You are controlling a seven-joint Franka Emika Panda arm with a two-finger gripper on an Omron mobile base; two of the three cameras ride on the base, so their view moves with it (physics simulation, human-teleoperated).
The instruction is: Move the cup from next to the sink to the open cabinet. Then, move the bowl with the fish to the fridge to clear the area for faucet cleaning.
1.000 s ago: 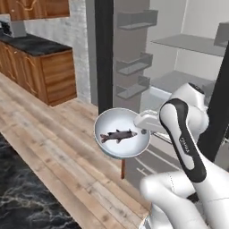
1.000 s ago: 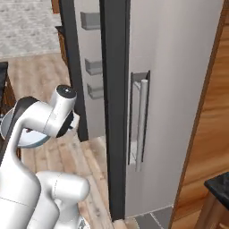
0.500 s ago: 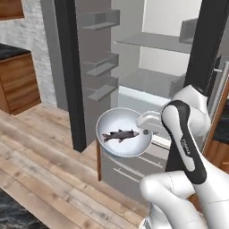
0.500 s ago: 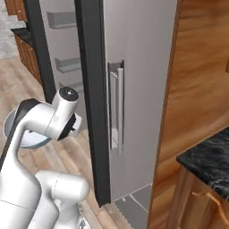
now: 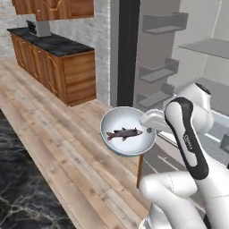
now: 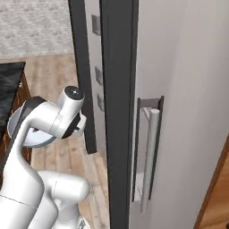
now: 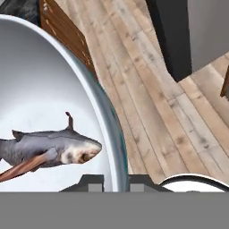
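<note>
My gripper is shut on the right rim of the bowl, which hangs level above the wooden floor. The bowl is white inside, and the dark fish lies across its middle. In the hand view the bowl's rim runs down between my two fingertips, with the fish just left of them. The grey fridge stands open right behind the bowl, its pale shelves and door bins showing. From the right base view I see the bowl behind my arm. The cup, sink, faucet and open cabinet are out of view.
The fridge's dark door edge rises just behind the bowl. Its other open door with a long bar handle stands to my right. Wooden lower cabinets with a black counter line the far left wall. Black marble lies at the near left.
Both base views have swung sideways since half a second ago, so the base has moved. The bowl with the fish keeps its place in my shut gripper.
</note>
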